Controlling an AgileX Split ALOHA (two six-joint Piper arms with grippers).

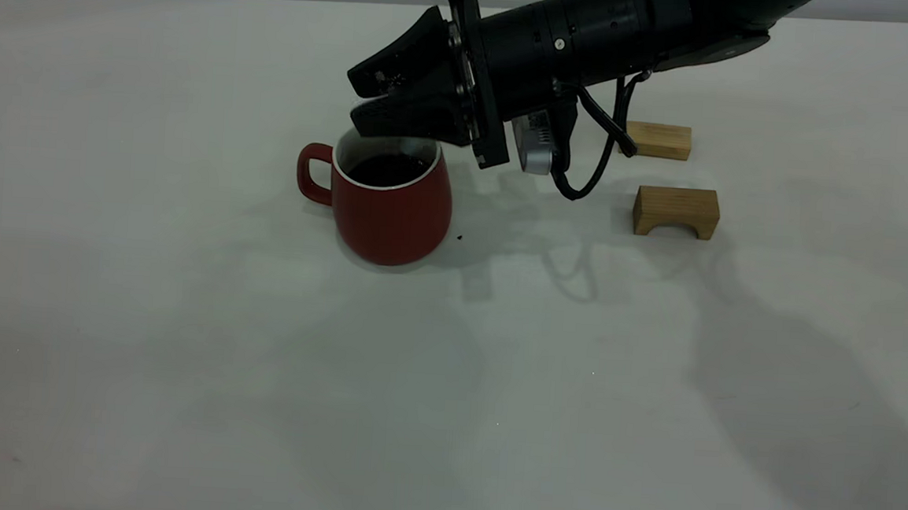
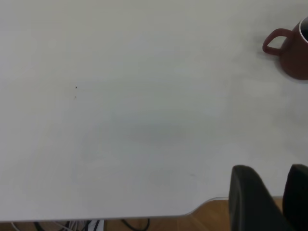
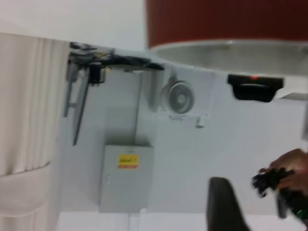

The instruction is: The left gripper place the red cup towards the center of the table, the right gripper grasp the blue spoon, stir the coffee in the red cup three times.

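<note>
The red cup (image 1: 390,204) stands upright near the middle of the table (image 1: 180,349), handle toward the left, with dark coffee (image 1: 387,169) inside. My right gripper (image 1: 358,99) hovers just over the cup's far rim, tilted downward. Its jaws are partly open, with nothing between them. In the right wrist view the cup (image 3: 226,21) fills one edge, and one finger (image 3: 221,207) shows. The left gripper (image 2: 270,169) hovers partly open and empty high above the table, far from the cup (image 2: 291,53).
Two tan wooden blocks lie right of the cup: a flat one (image 1: 658,140) behind and an arched one (image 1: 676,211) in front. A small dark speck (image 1: 460,238) lies beside the cup. A person's hand (image 3: 288,178) holding a black device shows in the right wrist view.
</note>
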